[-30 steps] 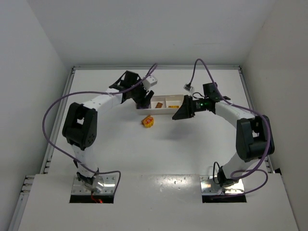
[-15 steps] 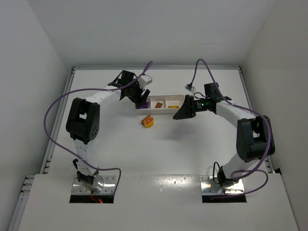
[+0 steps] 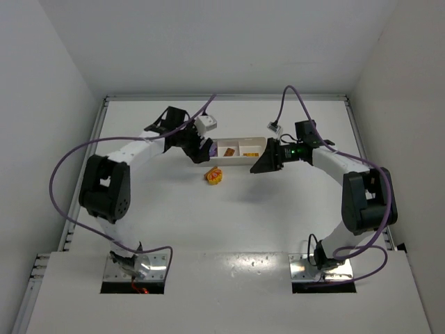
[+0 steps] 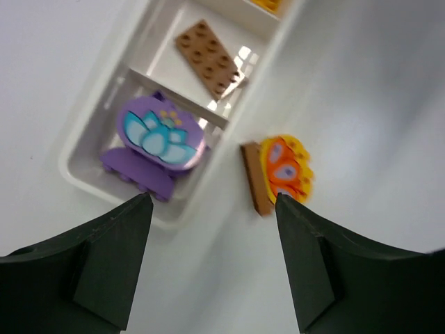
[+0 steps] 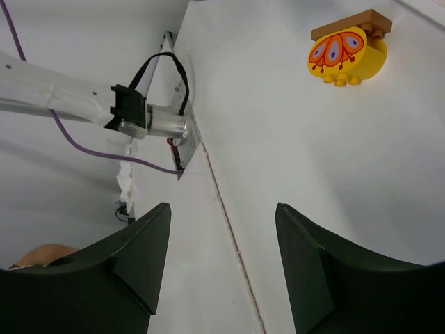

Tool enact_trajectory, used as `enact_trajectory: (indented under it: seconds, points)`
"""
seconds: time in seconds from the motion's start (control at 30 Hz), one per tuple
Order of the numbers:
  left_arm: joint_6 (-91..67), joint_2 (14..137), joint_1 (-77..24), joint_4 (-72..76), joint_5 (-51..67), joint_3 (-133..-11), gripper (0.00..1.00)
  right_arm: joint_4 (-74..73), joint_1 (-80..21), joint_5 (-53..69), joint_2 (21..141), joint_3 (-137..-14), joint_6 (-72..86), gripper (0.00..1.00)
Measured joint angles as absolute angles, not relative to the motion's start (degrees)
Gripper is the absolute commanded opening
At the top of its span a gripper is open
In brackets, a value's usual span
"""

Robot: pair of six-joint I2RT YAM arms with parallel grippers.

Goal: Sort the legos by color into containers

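Observation:
A rounded purple lego [image 4: 156,136] with a light blue flower lies in the end compartment of the white tray [image 4: 163,59]. A brown plate [image 4: 208,59] lies in the middle one. A yellow-orange lego [image 4: 281,174] rests on the table just outside the tray's long wall, also seen in the top view [image 3: 213,176] and the right wrist view [image 5: 348,56]. My left gripper [image 4: 212,200] hovers open and empty over the tray's [image 3: 233,163] left end [image 3: 200,149]. My right gripper [image 5: 222,206] is open and empty, right of the yellow-orange lego [image 3: 259,164].
White walls enclose the table on three sides. A seam [image 5: 222,209] runs across the table's surface. The left arm's base and purple cable [image 5: 149,118] show in the right wrist view.
The left arm has swung back to the left, its gripper sliding off the tray's end as its jaws widen. The right arm holds its place, with its jaws a little wider.

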State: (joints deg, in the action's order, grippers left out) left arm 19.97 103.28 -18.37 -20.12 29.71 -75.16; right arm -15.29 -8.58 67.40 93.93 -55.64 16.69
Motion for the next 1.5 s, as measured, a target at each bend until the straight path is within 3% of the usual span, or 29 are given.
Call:
enact_trajectory:
  seconds: [0.27,0.53,0.9,1.27,1.37,1.5]
  points:
    - [40.29,85.82,-19.0,-31.55,34.3,-66.24,0.76,-15.35,-8.64,67.02,93.47,-54.68,16.4,0.64]
    - [55.46,91.07,-20.51,-38.35,32.95,-60.99,0.73,-15.75,-8.62,66.76,93.47,-54.68,15.68,0.64]
    - [47.75,100.16,-26.65,-32.21,28.97,-65.91,0.69,-16.1,-8.58,66.52,93.47,-54.68,15.14,0.64]
    - [43.51,101.19,-29.89,-24.51,19.49,-62.43,0.54,-16.27,-8.58,66.48,93.47,-54.68,14.94,0.64]
    - [42.76,101.58,-29.91,-23.75,18.24,-62.46,0.56,-16.36,-8.58,66.48,93.47,-54.68,14.94,0.64]
    - [41.95,102.0,-29.91,-23.09,17.65,-62.87,0.68,-16.38,-8.58,66.48,93.47,-54.68,14.94,0.64]
